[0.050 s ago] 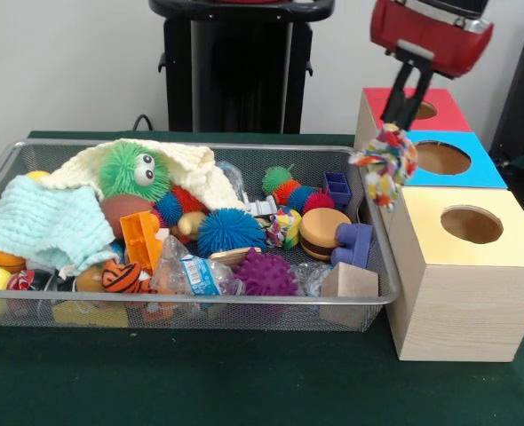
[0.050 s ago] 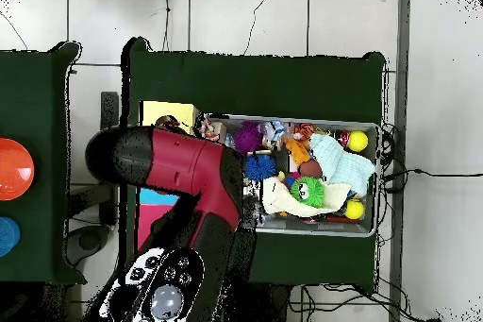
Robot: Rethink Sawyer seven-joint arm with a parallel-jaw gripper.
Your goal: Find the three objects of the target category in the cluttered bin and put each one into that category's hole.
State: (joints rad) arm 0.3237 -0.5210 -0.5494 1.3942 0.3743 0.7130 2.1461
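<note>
The black gripper (image 1: 395, 124) on the red arm (image 1: 431, 34) was seen clenched on a multicoloured knotted rope toy (image 1: 385, 167), which hung just below it. The toy was held in the air over the gap between the wire-mesh bin (image 1: 382, 297) and the row of wooden boxes, level with the yellow-topped box and beside its bin-side edge. No contact between toy and box could be confirmed.

The yellow-topped wooden box (image 1: 511, 253) stood nearest the camera, the red-topped one (image 1: 448, 111) farthest; each top had one round hole.

In the bin were noted: a green fuzzy ball with googly eyes (image 1: 134, 171), a cream knitted cloth (image 1: 200, 173), a pale mint cloth (image 1: 44, 222), a blue spiky ball (image 1: 230, 231), a purple spiky ball (image 1: 266, 273), a toy burger (image 1: 322, 232), and a crumpled plastic bottle (image 1: 191, 273).

In the overhead view the toy was largely hidden by the arm (image 2: 189, 172); only the yellow box top (image 2: 168, 113) showed clearly.
</note>
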